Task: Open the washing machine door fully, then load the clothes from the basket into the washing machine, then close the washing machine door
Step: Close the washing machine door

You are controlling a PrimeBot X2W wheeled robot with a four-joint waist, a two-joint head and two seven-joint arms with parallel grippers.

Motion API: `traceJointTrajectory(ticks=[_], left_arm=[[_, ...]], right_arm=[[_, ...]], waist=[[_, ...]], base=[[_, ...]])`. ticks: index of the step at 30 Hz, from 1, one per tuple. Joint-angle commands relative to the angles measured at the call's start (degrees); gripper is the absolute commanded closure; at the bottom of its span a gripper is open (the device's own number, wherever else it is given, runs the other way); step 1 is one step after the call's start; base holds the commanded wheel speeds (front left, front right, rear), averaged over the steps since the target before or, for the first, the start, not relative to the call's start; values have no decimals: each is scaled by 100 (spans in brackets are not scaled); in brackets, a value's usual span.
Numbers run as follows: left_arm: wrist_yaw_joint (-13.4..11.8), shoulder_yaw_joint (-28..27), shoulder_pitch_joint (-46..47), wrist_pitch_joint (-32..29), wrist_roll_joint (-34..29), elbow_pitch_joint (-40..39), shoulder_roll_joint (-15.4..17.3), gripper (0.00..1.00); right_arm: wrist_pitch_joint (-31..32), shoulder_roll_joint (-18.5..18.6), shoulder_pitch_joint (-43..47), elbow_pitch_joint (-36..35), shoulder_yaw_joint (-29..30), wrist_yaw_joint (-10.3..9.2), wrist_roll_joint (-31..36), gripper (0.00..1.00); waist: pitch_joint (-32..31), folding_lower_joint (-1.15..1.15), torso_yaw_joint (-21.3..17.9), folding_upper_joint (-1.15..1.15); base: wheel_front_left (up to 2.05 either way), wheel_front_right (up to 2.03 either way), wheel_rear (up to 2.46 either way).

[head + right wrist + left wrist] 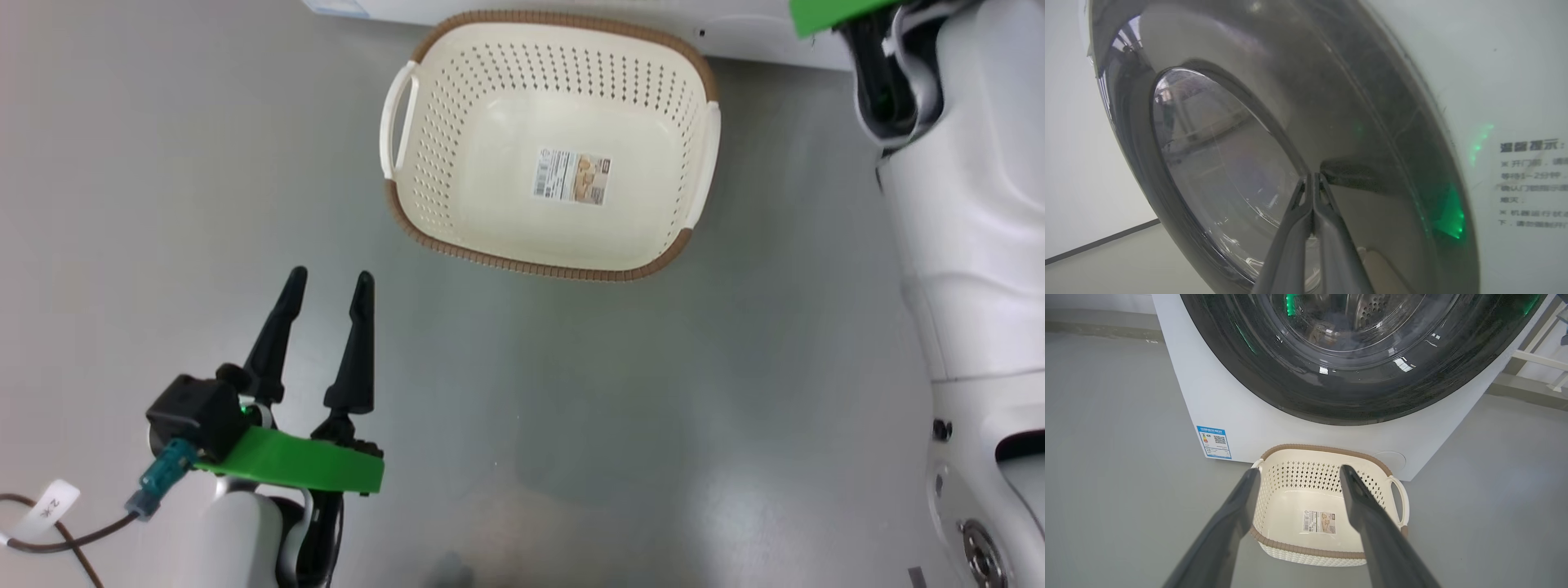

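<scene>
Left tool (331, 278) (1299, 470) sits low at my left, fingers spread wide with nothing between them, a green plate (302, 465) at its wrist and a tagged cable (49, 502) trailing off beside it. It hangs over the grey floor (653, 408), short of the basket and not touching it. In the left wrist view its fingers point at the basket. The basket (490, 188) (1290, 498) stands upright on the floor just ahead, brown rim up, white handles on both sides, the label sticker (571, 175) (1319, 522) plain on its bare base. Its far rim is just beside the foot of the washing machine (1249, 416) (1494, 81), close, though I can't tell if they touch. On the machine's white front, the blue energy sticker (1213, 442) is down at one lower corner and the round hatch (1390, 460) at the other, right behind the basket. Above that, the washing machine door (1331, 404) (1372, 122) lies flat against the front, glossy black ring all round the glass, green light glinting off it. There is a dim shape behind the window, too murky to say what it is. My right forearm (963, 204) runs up the right edge of the head view toward the machine. Right tool (1310, 175) is up at the door, fingers pressed together and gripping nothing, tips at the inner edge of the black ring where it meets the glass bowl. Their reflection meets them there, so it looks like contact — can't confirm. A printed notice (1527, 183) sits on the white panel beyond the door edge.
</scene>
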State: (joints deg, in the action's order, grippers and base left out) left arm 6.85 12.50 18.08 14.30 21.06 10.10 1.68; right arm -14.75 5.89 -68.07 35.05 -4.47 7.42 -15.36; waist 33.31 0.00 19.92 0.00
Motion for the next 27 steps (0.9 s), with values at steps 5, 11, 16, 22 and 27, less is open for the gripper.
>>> traceJointTrajectory(ticks=[5,11,16,22,27], left_arm=[[45,-104,138,70,112,-96,120,0],[51,-95,185,70,138,-78,120,0],[55,-188,166,70,103,-60,120,0],[58,-345,74,70,47,-38,120,0],[59,-446,6,70,10,-26,120,0]], right_arm=[[-25,-204,-497,-89,82,7,38,100],[-25,-222,-574,-131,79,7,11,100],[-25,-234,-337,-152,-131,7,-174,100],[-25,-200,180,-258,-400,7,-604,100],[-25,-129,569,-305,-518,7,-804,100]], waist=[[335,0,38,0],[343,0,-14,0],[197,0,-91,0],[-38,0,-214,0],[-188,0,-283,0]], base=[[0,0,0],[0,0,0],[0,0,0],[0,0,0],[0,0,0]])
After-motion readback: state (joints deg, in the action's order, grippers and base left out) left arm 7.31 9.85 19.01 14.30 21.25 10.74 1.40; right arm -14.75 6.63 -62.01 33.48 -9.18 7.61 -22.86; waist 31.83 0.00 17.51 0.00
